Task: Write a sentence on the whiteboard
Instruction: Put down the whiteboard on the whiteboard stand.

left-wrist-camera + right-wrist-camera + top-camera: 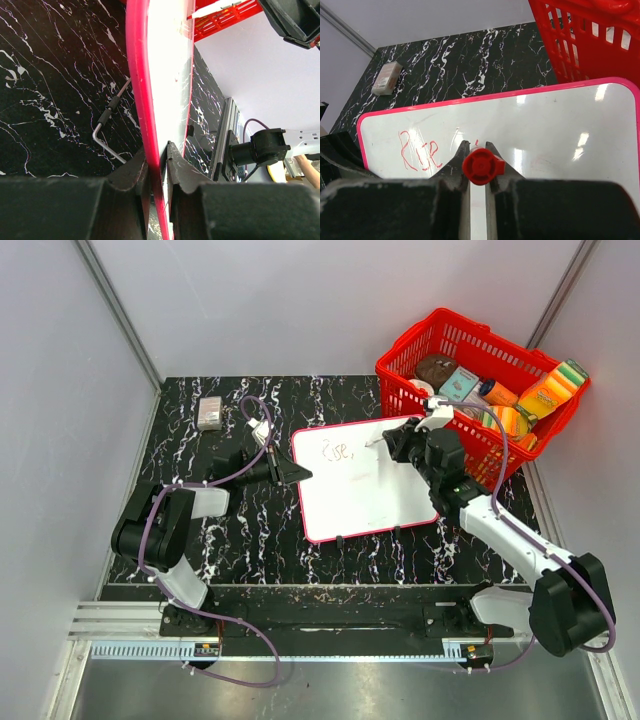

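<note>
Whiteboard (370,495) stands at a slant mid-table on the black marbled table (250,530). The left gripper (300,473) is clamped on its left rim. The right gripper (398,440) pinches a red-capped marker (481,166), tip down at the board. The sentence (337,451), one red word so far, sits top-left. Beyond stands a red basket (405,390).
</note>
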Controlling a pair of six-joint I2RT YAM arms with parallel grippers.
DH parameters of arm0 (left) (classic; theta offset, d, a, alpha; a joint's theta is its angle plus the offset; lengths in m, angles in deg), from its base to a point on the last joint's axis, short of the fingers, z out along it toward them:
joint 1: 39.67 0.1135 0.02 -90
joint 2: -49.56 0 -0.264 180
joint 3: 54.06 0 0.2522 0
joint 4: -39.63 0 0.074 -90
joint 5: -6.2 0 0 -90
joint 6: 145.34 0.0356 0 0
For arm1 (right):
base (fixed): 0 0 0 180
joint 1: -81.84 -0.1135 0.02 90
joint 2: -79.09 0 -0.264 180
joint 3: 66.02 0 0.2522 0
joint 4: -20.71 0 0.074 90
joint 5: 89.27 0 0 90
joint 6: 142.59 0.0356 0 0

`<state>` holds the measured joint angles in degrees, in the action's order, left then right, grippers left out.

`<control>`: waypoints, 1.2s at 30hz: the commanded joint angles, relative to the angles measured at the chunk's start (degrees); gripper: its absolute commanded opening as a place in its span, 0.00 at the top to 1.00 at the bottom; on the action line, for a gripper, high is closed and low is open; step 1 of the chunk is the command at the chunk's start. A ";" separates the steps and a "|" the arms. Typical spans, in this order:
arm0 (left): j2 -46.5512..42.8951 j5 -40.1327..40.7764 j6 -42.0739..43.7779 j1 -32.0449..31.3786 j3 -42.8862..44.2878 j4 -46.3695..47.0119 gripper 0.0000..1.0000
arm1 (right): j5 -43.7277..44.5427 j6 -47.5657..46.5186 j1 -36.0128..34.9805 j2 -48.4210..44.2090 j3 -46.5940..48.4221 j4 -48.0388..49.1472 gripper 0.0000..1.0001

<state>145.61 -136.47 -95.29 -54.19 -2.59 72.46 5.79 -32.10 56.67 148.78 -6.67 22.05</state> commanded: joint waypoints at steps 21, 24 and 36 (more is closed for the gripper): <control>-1.39 0.19 4.88 -1.21 0.52 1.40 1.00 | 0.04 0.60 0.30 -1.93 -1.73 -1.12 1.00; -1.39 0.19 4.88 -1.21 0.52 1.40 1.00 | 0.83 0.34 0.38 -1.58 -0.85 -0.94 1.00; -1.39 0.10 4.88 -1.21 0.52 1.49 1.00 | 1.53 0.16 0.30 0.80 1.70 -0.15 1.00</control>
<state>145.61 -136.49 -95.29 -54.22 -2.59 72.22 4.76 -31.27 56.67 148.67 -6.96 20.80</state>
